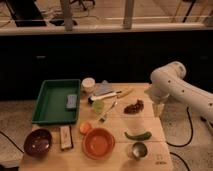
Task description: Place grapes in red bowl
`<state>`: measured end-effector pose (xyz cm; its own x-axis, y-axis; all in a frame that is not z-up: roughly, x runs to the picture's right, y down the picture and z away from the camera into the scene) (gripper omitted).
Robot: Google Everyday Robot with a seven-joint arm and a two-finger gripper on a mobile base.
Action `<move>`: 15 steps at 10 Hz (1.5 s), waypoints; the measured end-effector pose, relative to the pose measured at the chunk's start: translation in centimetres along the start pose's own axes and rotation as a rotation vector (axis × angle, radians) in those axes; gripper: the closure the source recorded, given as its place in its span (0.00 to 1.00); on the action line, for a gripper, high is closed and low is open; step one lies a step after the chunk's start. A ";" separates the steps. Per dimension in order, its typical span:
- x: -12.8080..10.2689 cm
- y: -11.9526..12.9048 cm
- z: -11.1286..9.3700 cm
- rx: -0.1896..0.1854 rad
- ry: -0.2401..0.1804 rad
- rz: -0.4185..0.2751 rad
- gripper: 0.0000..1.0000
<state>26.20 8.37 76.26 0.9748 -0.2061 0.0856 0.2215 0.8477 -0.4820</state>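
The grapes (133,106), a small dark red-purple bunch, lie on the wooden table (116,163) at its right side. The red bowl (98,143), wide and orange-red, stands near the front middle of the table with nothing in it. My gripper (159,107) hangs down from the white arm (175,85) at the table's right edge, just right of the grapes and well above table height. It holds nothing that I can see.
A green pepper (138,135) and a steel cup (138,150) lie in front of the grapes. A green tray (54,102) with a sponge (72,101) is at the left, and a dark purple-brown bowl (37,142) at front left. A small green cup (99,106), an orange (85,128) and utensils sit mid-table.
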 end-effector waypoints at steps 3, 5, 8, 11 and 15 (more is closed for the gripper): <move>-0.2 -0.9 0.8 0.013 -0.011 -0.015 0.20; -0.3 -1.4 1.3 0.021 -0.021 -0.021 0.20; -0.3 -1.7 2.3 0.026 -0.034 -0.025 0.20; -0.5 -2.1 3.2 0.029 -0.048 -0.029 0.20; -0.7 -2.4 4.5 0.025 -0.070 -0.032 0.20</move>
<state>25.11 8.73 81.30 0.9664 -0.1997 0.1620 0.2528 0.8532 -0.4562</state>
